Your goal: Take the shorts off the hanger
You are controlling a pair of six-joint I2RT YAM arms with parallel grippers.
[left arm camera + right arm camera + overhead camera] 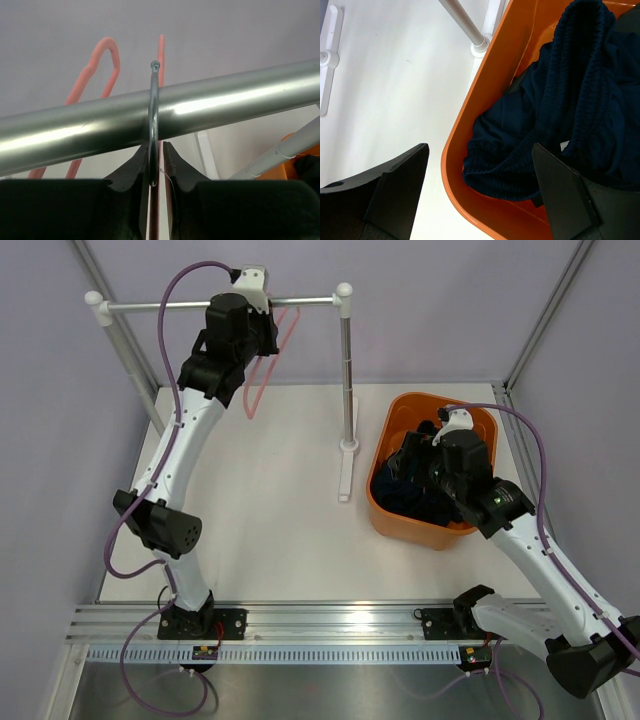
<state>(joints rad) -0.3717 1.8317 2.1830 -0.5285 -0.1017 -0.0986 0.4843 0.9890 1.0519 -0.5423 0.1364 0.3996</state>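
- Clamping the thin metal hook (154,115) of the pink hanger (262,375), the left gripper (155,152) has its fingers nearly together, one on each side of the wire.
- The hook loops over the silver rail (225,95), and the fingers sit just below that rail.
- In the top view the left arm reaches up to the rail's right half, and the hanger's pink frame hangs beneath it.
- The right gripper (480,150) is spread wide with nothing between its fingers, and it hovers over the near-left rim of the orange basket (485,85).
- The shorts (560,110) lie crumpled inside the basket as a dark navy heap, well apart from the hanger.
- The basket stands on the white table (270,530), just right of the rail's upright post (346,370).
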